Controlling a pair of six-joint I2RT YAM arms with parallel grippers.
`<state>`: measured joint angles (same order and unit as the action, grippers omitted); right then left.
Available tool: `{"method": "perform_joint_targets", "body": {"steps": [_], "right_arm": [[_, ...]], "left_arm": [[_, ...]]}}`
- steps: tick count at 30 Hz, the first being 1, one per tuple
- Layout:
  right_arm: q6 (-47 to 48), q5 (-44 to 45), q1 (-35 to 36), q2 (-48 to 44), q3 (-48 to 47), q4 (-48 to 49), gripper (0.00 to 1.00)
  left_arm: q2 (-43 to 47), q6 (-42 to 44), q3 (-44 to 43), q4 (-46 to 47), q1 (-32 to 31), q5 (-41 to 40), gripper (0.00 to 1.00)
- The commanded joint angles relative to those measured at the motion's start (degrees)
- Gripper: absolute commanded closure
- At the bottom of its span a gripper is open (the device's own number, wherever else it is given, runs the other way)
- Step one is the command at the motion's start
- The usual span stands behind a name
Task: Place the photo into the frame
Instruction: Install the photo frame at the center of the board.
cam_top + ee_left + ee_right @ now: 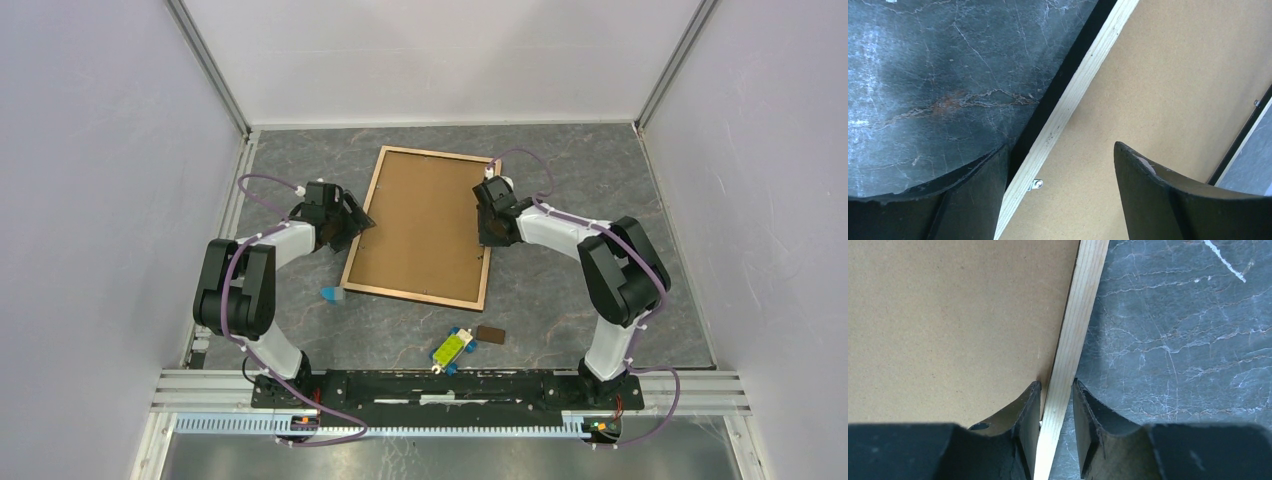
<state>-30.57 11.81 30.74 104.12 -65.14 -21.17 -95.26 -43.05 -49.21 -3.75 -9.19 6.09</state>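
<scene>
The frame (415, 293) lies flat on the dark marble table with its light tan wood side up. A plain brown backing board (425, 225) fills it. The photo is not in view. My left gripper (352, 225) is open; in the left wrist view it (1060, 150) straddles the frame's left rail (1083, 80), above a small metal clip (1037, 184). My right gripper (488, 225) is at the right rail; in the right wrist view it (1056, 385) is closing on that rail (1080, 315), with one finger over the board (948, 315) and one outside.
A green-yellow toy car with blue wheels (450, 350) and a small brown card (490, 334) lie near the front edge. A small blue piece (332, 294) sits by the frame's near left corner. White walls enclose the table on three sides.
</scene>
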Motion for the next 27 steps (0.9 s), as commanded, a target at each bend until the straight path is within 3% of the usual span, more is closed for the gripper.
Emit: {"method": "perform_joint_targets", "body": {"steps": [1, 11, 19, 27], "right_arm": [[-0.17, -0.16, -0.55, 2.30, -1.71, -0.90, 0.66], [-3.49, -2.50, -0.93, 2.14, 4.09, 1.96, 0.74], [-5.94, -3.22, -1.44, -1.89, 8.28, 6.31, 1.00], [-9.15, -5.39, -1.52, -7.16, 11.40, 11.44, 1.00]], "left_arm": [[-0.35, -1.51, 1.31, -2.38, -1.36, 0.34, 0.15], [3.18, -0.50, 1.40, -3.15, -2.31, -1.37, 0.07], [11.82, 1.60, -2.00, -10.23, -4.38, 1.13, 0.05], [15.64, 6.06, -10.02, -21.98, -15.40, 3.62, 0.05]]}}
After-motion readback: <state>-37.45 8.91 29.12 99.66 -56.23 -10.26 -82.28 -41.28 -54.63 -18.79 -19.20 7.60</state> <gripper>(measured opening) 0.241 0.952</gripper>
